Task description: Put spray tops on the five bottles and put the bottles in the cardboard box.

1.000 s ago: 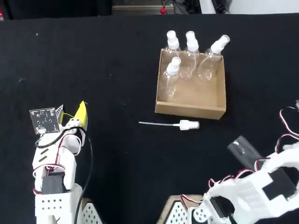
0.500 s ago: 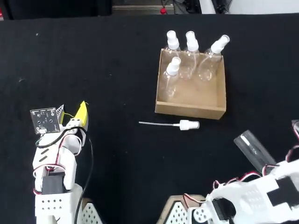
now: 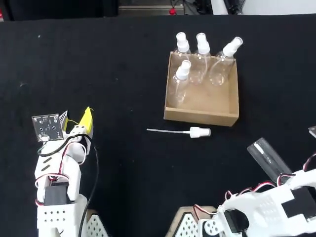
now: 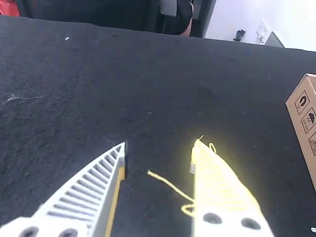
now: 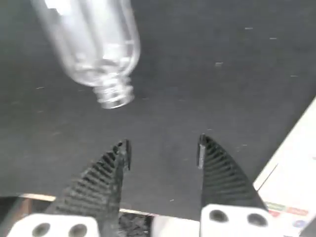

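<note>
– Tabletop under black cloth, far edge running straight across the top of the high view. Any room to move?

– Plenty on the left: a wide black stretch between the left arm and the cardboard box. Less on the right, with the box, a loose part and a bottle spread there.

– Position of the box?

– Right of centre, toward the far edge, open side up.

– Contents?

– Four capped bottles, each with a spray top on. Three lined up against the far wall, tops poking over the rim. One standing nearer, by the left wall.

– Anything outside the box?

– Loose spray top flat on the cloth just in front of the box, thin tube pointing left, touching nothing. Also an uncapped bottle lying on its side near the front right, well apart from the box, just beyond the right arm.

– Right pincer?

– Right pincer released, black fingers spread wide, nothing between them. Bottle's open neck turned toward the tips, just past them and off toward one finger, not touching.

– Left pincer?

– Left pincer released too, one white finger and one yellow, spread wide over the cloth, gripping nothing. Box corner far off at the side of its wrist view.
</note>
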`<control>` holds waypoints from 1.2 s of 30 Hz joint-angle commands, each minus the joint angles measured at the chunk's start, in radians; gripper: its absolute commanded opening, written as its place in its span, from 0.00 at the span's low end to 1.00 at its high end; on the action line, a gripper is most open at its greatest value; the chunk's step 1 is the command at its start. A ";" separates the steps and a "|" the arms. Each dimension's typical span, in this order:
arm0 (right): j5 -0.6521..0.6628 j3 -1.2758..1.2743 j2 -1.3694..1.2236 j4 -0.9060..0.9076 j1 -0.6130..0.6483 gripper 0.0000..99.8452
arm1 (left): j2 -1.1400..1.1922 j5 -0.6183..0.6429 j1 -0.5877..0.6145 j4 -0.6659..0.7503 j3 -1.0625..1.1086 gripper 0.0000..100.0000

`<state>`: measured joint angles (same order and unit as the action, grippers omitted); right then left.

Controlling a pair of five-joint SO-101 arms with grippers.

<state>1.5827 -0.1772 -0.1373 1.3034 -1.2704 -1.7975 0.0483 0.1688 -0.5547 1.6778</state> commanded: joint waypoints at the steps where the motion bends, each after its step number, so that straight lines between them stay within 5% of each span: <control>1: 0.003 -0.068 -0.002 -0.180 0.035 0.19 | 0.002 0.008 -0.010 0.017 0.022 0.21; 6: -0.146 -0.194 0.005 -0.311 0.075 0.19 | 0.002 0.008 -0.010 0.017 0.022 0.21; 13: -0.321 -0.239 0.008 -0.155 0.114 0.19 | 0.002 0.008 -0.012 0.017 0.022 0.21; 25: -0.219 -0.242 0.008 0.117 0.127 0.19 | 0.002 0.008 -0.012 0.017 0.022 0.21; 36: -0.074 -0.282 0.025 0.127 0.086 0.19 | 0.002 0.008 -0.012 0.017 0.022 0.21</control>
<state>1.4722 -0.4595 -0.1373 1.4139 -1.1630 -1.7975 0.0483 0.1688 -0.5547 1.6778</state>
